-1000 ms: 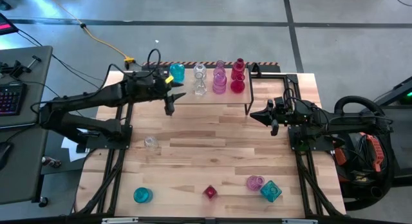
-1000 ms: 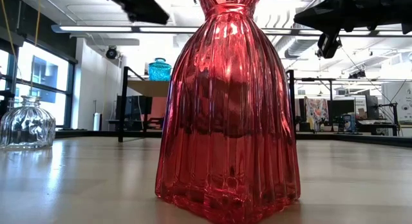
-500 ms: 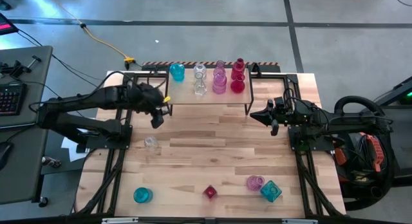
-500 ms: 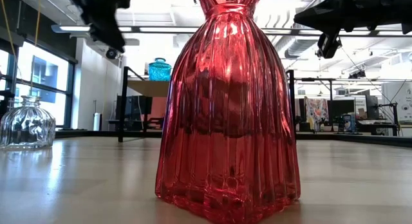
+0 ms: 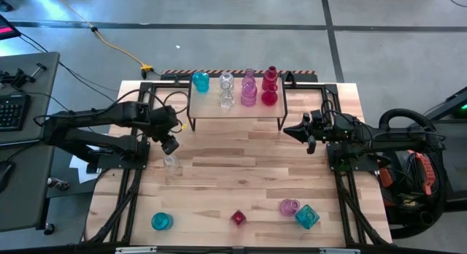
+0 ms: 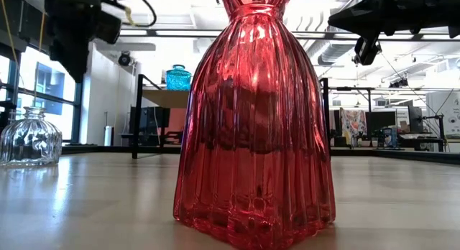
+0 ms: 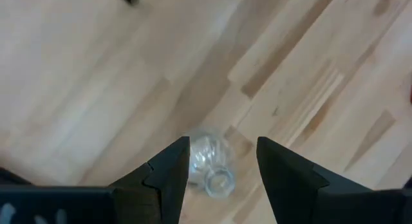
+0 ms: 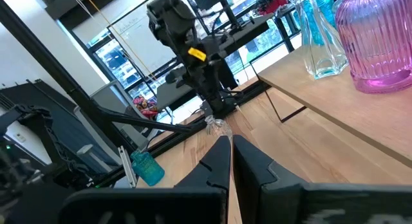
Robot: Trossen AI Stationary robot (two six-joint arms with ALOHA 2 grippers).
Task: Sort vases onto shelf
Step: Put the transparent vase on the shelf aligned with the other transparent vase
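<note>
Seven vases are standing on the shelf: one teal vase, two clear vases, two pink vases and two red vases. Five more are sitting on the table: one clear vase, two teal, one small red vase and one pink.
</note>
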